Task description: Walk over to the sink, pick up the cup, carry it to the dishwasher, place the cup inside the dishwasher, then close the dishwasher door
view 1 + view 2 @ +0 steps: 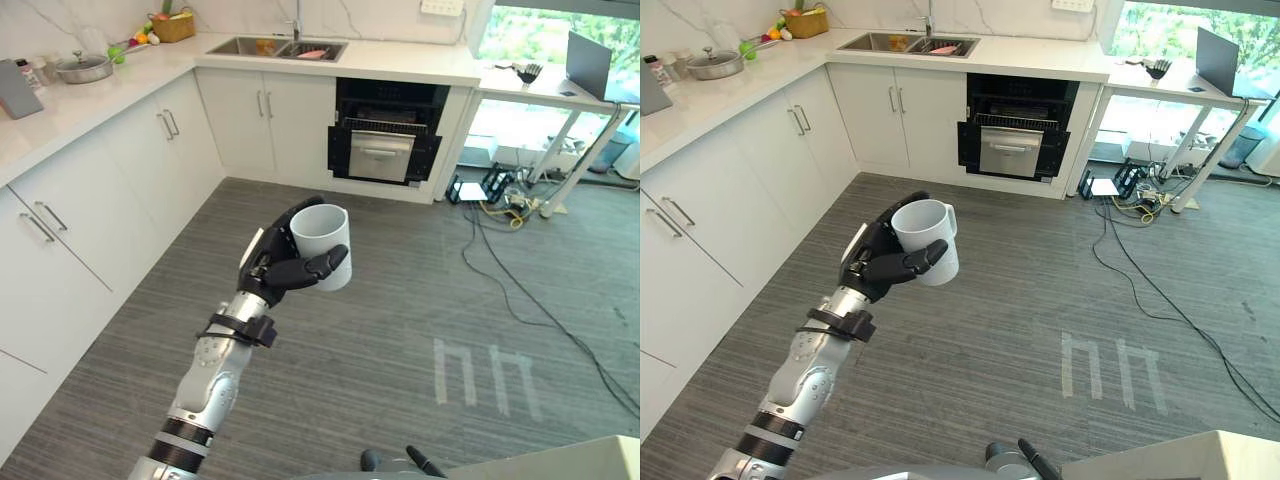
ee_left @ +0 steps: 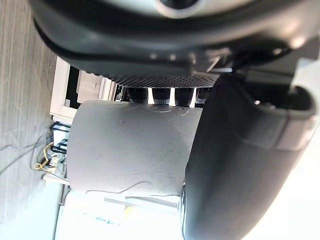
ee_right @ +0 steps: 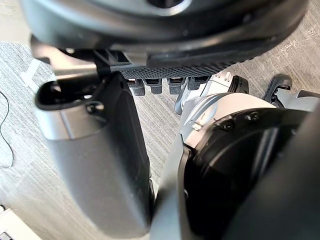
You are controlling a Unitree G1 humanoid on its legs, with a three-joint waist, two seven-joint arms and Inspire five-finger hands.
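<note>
Above the floor, well apart from the dishwasher [image 1: 385, 140]: the cup [image 1: 322, 240] is held upright, mouth up, nowhere near the opening yet.
Left hand [image 1: 275, 268]: curled round the cup, with the thumb laid across the near wall and the fingers wrapped behind. In the left wrist view the cup wall is seen tight against the palm.
Right hand [image 3: 100, 150]: seen in its own wrist view with floor beyond. It is spread.
Dishwasher: set under the counter [image 1: 400, 62]. The front is judged open, since a dark cavity and a rack are visible.
Sink [image 1: 275, 46]: let into the counter, above and left of the dishwasher. The cup is already away from it.
Step in hand: judged to be the carry. The pickup is done; placing the cup and closing the door are not yet done.
Next move: the gap to the dishwasher is to be closed by walking, with the cup kept level. The arm is then to be lowered toward the rack, clear of the open front.
</note>
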